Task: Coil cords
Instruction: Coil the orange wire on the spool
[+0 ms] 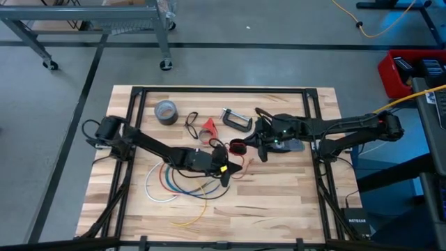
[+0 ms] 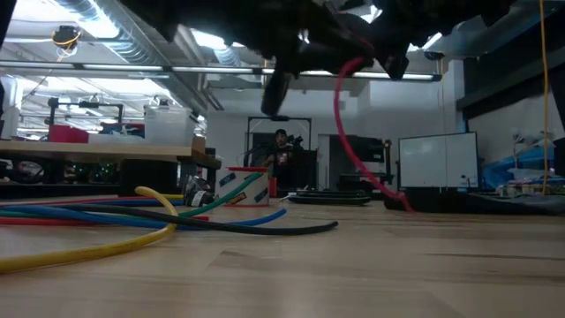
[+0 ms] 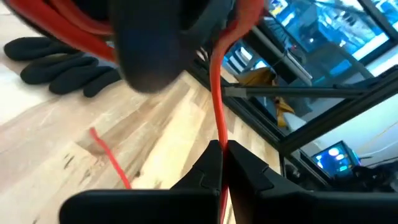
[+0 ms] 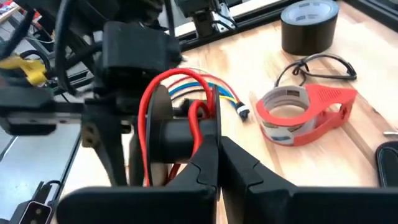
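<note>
The small black spool (image 4: 177,134) with the thin red wire (image 3: 217,93) looped on it is held above the table's middle (image 1: 237,147). My right gripper (image 4: 217,155) reaches in from the table's right (image 1: 252,148) and is shut on the spool. My left gripper (image 3: 222,152) is just near-left of the spool (image 1: 226,173), shut on the red wire. In the low view the wire (image 2: 349,132) hangs from above in a curve down to the tabletop. Its loose end (image 3: 109,155) lies on the wood. My left gripper pinches the red wire (image 3: 219,134) between its two fingertips, a short way from the spool. The wire runs straight from the spool (image 3: 149,50) to the fingers and passes on between them, clear of the table there. My right gripper is shut on the spool's near flange (image 4: 208,118), coming from the table's right side. The spool is lifted clear of the table with its axis about level. The fingers themselves hide the exact place of contact.
A fanned bundle of coloured wires (image 1: 174,185) lies near-left of the grippers. A grey tape roll (image 1: 166,111), a pair of black-framed glasses, a red tape dispenser (image 1: 208,127) and a clamp (image 1: 237,120) lie at the far side. A black glove (image 3: 62,62) lies by the spool.
</note>
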`<action>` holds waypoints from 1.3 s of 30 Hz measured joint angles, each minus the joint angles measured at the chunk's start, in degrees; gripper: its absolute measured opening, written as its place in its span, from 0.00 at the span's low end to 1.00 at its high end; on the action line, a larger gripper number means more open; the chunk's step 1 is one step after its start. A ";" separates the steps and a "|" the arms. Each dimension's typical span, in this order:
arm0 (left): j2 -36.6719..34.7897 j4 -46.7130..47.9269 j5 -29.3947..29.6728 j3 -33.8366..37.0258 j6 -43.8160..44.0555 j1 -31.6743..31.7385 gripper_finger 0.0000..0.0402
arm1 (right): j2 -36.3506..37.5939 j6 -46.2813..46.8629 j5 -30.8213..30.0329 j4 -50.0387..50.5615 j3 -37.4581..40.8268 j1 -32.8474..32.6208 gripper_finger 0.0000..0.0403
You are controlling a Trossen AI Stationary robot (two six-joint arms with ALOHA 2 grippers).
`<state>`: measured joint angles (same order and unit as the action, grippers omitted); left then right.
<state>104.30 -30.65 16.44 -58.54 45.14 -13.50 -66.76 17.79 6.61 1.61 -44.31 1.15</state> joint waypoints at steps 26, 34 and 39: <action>-2.94 1.19 -5.88 -0.02 10.36 3.25 0.00 | -0.13 -0.03 -5.64 13.49 -0.02 -0.04 0.01; -7.16 12.10 -4.75 -0.02 11.18 3.15 0.00 | -0.13 -0.03 -1.27 19.09 -0.02 -0.07 0.01; -10.94 15.98 -2.18 -0.04 9.16 3.50 0.00 | -0.13 -0.01 -1.01 22.03 -0.02 -0.07 0.01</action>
<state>93.36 -14.67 14.26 -58.59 54.30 -10.00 -66.89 17.77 5.61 23.64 -44.34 1.08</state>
